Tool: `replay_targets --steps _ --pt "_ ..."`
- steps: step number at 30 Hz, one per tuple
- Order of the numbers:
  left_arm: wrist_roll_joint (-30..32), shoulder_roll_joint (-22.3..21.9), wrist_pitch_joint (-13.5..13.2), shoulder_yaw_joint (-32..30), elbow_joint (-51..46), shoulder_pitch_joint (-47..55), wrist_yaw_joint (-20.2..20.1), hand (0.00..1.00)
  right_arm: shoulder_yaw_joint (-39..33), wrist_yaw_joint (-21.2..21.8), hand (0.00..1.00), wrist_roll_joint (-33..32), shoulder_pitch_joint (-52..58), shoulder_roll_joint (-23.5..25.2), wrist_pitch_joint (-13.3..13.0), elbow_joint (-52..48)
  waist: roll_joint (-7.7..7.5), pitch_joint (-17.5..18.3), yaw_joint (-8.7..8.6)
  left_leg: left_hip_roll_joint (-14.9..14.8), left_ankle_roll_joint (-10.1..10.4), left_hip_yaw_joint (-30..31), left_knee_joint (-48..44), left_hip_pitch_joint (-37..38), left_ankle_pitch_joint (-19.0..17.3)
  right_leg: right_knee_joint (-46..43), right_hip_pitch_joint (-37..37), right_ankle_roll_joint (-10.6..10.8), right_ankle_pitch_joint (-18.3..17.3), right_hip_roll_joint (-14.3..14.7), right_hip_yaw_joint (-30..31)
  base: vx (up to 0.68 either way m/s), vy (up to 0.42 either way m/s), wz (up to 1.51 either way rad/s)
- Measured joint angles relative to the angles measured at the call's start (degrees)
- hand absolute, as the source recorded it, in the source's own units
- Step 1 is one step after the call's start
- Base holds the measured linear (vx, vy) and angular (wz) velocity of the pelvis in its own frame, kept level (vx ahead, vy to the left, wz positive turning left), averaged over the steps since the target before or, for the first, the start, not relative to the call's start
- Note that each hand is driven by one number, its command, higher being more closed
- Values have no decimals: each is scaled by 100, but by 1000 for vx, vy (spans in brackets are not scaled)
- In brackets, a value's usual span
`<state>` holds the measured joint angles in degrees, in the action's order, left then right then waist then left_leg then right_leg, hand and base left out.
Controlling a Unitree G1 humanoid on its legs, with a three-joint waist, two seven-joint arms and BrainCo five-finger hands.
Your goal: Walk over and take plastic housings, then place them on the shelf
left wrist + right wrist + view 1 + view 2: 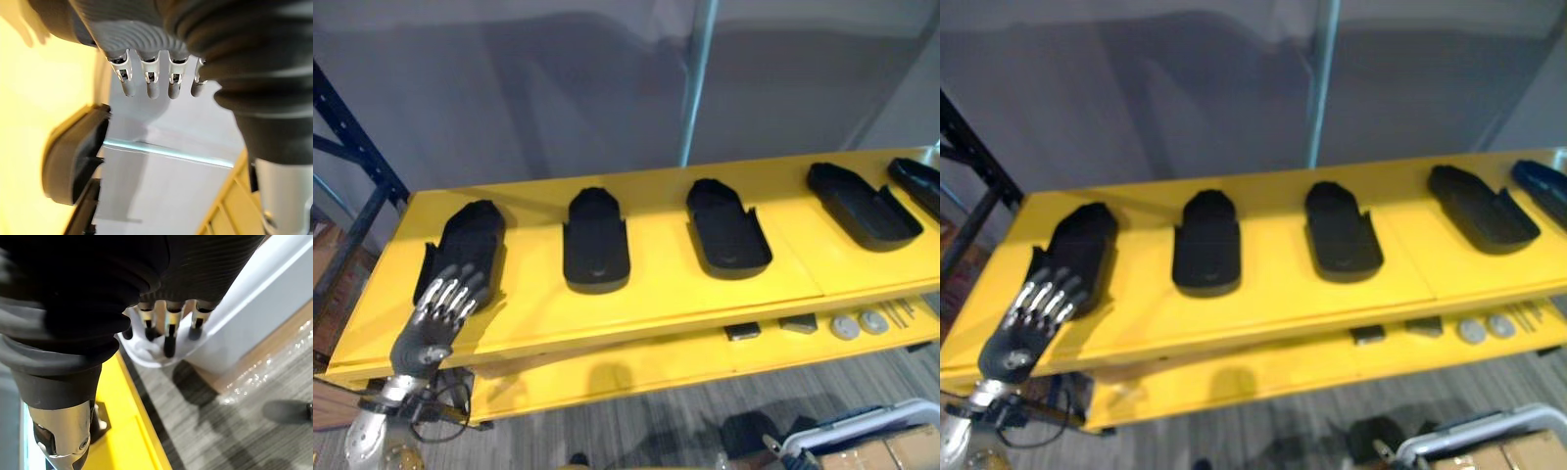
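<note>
Yellow shelf (656, 284) bore the leftmost housing (470, 240), where the left robot hand (431, 318) lay open-fingered, seemingly touching it, so a careless pull could drag it off the edge.

**Matt black plastic on smooth yellow paint**

Just past your left hand's (435, 315) fingertips, the housing (462, 245) reads as matt black plastic, smooth, with barely a highlight; the others along the row look the same. The shelf (656, 294) under them is smooth yellow with a soft sheen, apparently painted. The hand's fingers (453, 297) are bright silver metal, and its cover is dark, ribbed and dull. The post (698, 78) beyond looks like glossy metal. The floor (646, 431) is grey carpet with a rough weave. Beyond your right hand's (168, 330) fingers you see a smooth white plastic rim (142, 355), then glossy, crinkled clear film (274, 367).
</note>
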<state>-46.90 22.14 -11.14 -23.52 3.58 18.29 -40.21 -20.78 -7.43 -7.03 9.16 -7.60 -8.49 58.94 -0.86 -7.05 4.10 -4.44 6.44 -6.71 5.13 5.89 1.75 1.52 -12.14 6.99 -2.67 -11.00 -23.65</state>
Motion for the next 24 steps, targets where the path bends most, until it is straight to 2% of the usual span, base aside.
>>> replay_targets --steps 5,11,14,24 --pt "235 1 181 177 212 209 103 0 4 -1 0 -2 -32 -66 67 1 7 -47 37 19 -1 72 0 -27 1 -1 -3 3 -3 -9 -52 2 -1 3" --pt "235 1 371 240 212 228 186 0 6 -1 0 -6 -33 -125 100 5 10 -57 33 28 1 154 -1 -95 15 -6 -4 28 -1 -7 -167 6 -5 10" --pt "236 1 378 241 212 253 199 0 11 -1 0 -6 -40 -162 100 5 48 -80 33 27 1 154 -2 -94 16 -8 -5 29 0 -6 -169 0 0 0" --pt "236 3 382 241 211 259 694 0 22 -1 0 -6 -40 -204 102 5 93 -107 41 27 0 159 -1 -91 18 -28 -5 23 -4 -8 -175 0 0 0"
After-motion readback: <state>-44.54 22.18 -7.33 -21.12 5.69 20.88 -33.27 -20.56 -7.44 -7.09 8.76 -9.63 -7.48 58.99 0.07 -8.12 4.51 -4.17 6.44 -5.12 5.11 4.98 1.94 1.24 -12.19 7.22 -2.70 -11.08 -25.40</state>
